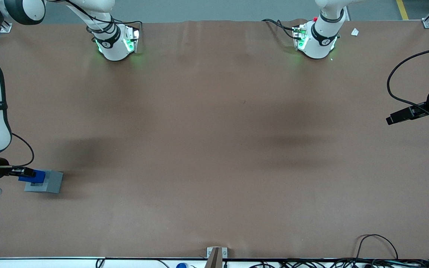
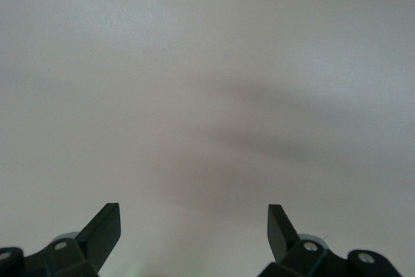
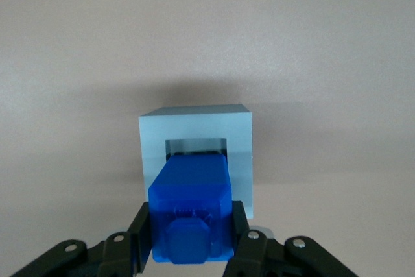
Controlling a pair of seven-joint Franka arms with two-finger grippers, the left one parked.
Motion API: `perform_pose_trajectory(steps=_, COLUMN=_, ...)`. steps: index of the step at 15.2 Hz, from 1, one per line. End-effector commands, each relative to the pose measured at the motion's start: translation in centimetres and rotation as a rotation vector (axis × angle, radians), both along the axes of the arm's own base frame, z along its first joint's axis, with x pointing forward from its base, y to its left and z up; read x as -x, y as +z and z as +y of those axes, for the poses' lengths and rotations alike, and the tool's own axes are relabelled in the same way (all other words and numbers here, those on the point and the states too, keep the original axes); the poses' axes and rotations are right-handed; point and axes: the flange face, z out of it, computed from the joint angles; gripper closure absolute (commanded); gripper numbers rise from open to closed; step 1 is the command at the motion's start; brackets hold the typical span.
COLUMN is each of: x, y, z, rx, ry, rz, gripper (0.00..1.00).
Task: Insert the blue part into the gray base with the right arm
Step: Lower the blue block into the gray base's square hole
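Even overhead light; soft shadows on table (image 1: 214,149); wrist views hazy, washed-out.

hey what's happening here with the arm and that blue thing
The white right arm's black two-finger gripper is shut on a small bright-blue plastic block, holding it over the square recess in the top of a light-gray box-shaped base. The base sits on the brown table at the working arm's end. Whether the block has entered the recess is unclear.
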Motion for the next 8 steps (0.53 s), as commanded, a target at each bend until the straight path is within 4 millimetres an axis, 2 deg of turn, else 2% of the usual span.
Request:
perform_pose_trajectory(steps=1, x=-0.8, y=-0.9, z=-0.9, rx=-0.021, ry=0.009, rz=-0.018, gripper=1.00)
perform_pose_trajectory(steps=8, x=-1.4, y=-2.4, z=-0.3, rx=-0.033, ry=0.001, rz=-0.021, gripper=1.00)
